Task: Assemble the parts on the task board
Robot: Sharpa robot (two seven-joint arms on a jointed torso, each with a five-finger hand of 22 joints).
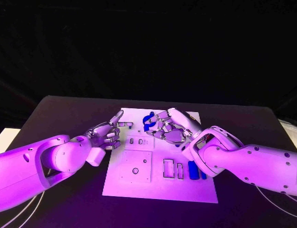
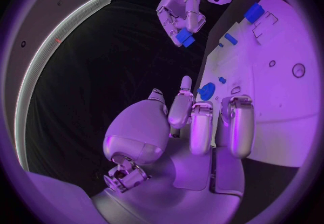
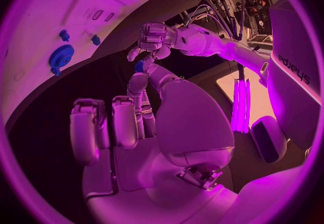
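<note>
On the black worktop lies the white task board. The left hand hovers at its nine o'clock edge with one finger extended; the right hand holds a blue part near twelve o'clock. Two blue parts stand at four o'clock.

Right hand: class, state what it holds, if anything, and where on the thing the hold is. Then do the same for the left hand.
The right hand pinches a small blue part at its fingertips; which end cannot be told. The left hand holds nothing.
</note>
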